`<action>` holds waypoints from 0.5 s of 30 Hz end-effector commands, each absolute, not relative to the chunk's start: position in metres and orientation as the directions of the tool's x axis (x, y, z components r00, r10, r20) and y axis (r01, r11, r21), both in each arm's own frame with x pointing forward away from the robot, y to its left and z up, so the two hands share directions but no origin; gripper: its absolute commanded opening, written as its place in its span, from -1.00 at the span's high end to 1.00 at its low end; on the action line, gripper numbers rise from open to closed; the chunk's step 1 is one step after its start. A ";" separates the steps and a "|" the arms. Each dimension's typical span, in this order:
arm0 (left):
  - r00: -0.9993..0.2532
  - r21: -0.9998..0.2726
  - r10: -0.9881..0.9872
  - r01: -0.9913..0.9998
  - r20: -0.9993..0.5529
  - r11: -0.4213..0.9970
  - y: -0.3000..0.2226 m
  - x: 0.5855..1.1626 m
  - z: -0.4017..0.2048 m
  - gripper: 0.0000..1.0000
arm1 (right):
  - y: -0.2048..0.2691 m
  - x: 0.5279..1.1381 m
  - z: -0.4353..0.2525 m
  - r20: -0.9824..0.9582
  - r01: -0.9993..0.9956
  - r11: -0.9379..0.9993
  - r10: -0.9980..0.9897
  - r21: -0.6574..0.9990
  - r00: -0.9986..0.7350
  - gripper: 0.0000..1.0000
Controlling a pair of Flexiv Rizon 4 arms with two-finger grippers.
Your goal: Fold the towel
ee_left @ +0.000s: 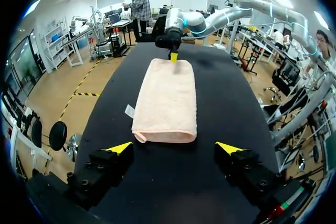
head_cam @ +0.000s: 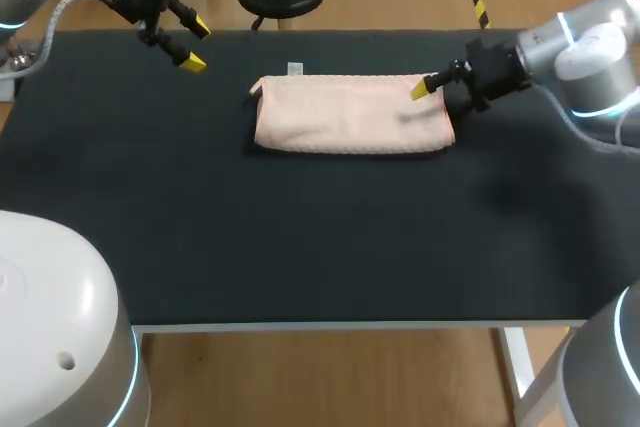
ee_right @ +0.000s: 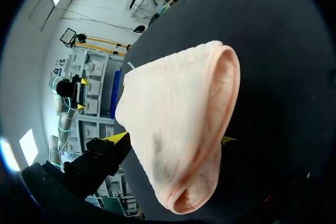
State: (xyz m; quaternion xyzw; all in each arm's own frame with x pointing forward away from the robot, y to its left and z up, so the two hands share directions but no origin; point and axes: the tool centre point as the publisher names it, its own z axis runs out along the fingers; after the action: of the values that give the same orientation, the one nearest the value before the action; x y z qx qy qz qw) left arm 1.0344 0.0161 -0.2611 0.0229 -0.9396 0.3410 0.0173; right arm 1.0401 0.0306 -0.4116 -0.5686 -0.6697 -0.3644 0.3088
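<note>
A pale pink towel (head_cam: 350,115), folded into a long band, lies flat on the black table (head_cam: 300,247) towards the back. My right gripper (head_cam: 425,90) is at the towel's right end, open, and only one yellow tip shows from above. In the right wrist view the towel's (ee_right: 178,108) thick folded end lies between the wide-spread fingers of the right gripper (ee_right: 172,139). My left gripper (head_cam: 196,45) hangs open over the table's back left corner, apart from the towel. In its own view the left gripper (ee_left: 174,148) holds nothing and the towel (ee_left: 167,103) lies just ahead.
A small white tag (head_cam: 295,69) sticks out at the towel's far edge near its left end. The black table surface stretches bare in front of the towel, up to the white front edge (head_cam: 320,325).
</note>
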 end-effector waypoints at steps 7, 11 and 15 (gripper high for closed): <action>-0.998 -0.642 -0.030 -0.053 0.046 0.765 0.016 1.035 -0.262 -1.00 | 0.032 1.041 -0.414 0.815 0.990 0.074 0.561 0.122 -0.143 1.00; -0.998 -0.642 -0.030 -0.053 0.046 0.765 0.016 1.035 -0.262 -1.00 | 0.033 1.043 -0.399 0.787 0.995 0.032 0.610 0.097 -0.096 1.00; -0.998 -0.642 -0.030 -0.053 0.046 0.765 0.016 1.035 -0.262 -1.00 | 0.040 1.044 -0.374 0.756 0.995 0.035 0.647 0.097 -0.097 1.00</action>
State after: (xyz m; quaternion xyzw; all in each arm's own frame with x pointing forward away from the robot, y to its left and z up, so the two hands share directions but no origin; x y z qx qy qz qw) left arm 1.0344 0.0160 -0.2612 0.0228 -0.9396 0.3411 0.0173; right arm 1.0521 0.0350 -0.4007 -0.6059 -0.6575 -0.3394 0.2923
